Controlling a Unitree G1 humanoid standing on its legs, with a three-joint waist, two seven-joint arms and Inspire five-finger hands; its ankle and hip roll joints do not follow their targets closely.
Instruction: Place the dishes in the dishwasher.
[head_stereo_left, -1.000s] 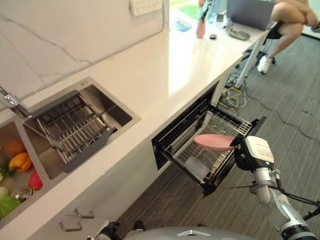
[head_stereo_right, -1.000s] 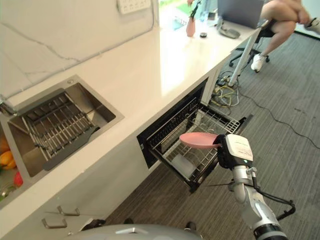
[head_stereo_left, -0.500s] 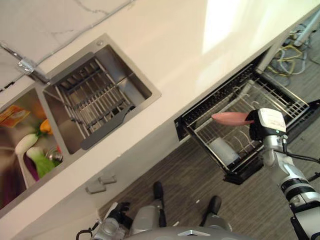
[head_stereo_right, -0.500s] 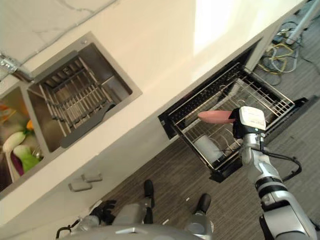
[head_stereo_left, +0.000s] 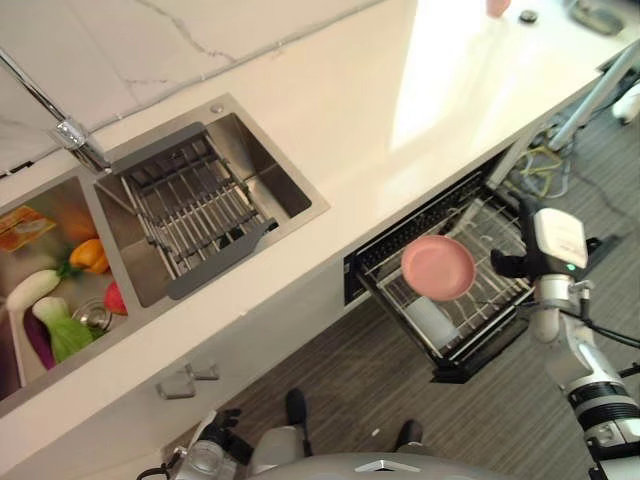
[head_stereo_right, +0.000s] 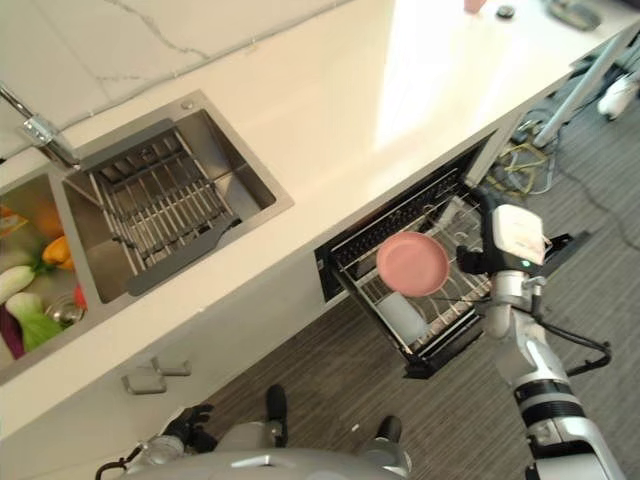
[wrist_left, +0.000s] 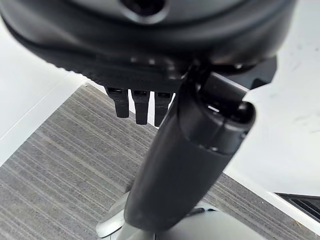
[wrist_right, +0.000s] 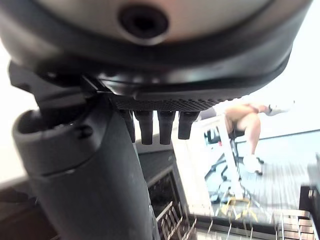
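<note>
— What has just changed?

— The round, smooth pink plate (head_stereo_left: 438, 268), seen edge-on and near upright half a second ago, is now tipped over so that its face is shown. It has just been let go by the right robot hand (head_stereo_left: 512, 264) above the pulled-out wire dishwasher rack (head_stereo_left: 478, 318), at the front edge of the glossy white surface (head_stereo_left: 400, 110). Drawing the empty right hand away is judged to be next.

— And the rest?

— A pale cup (head_stereo_left: 433, 321) lies in the rack. The left robot hand (wrist_left: 135, 102) is seen relaxed and empty.

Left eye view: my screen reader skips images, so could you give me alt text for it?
The robot's right hand has just let go of a round pink plate over the pulled-out wire dishwasher rack, below a white countertop with a steel sink.
</note>
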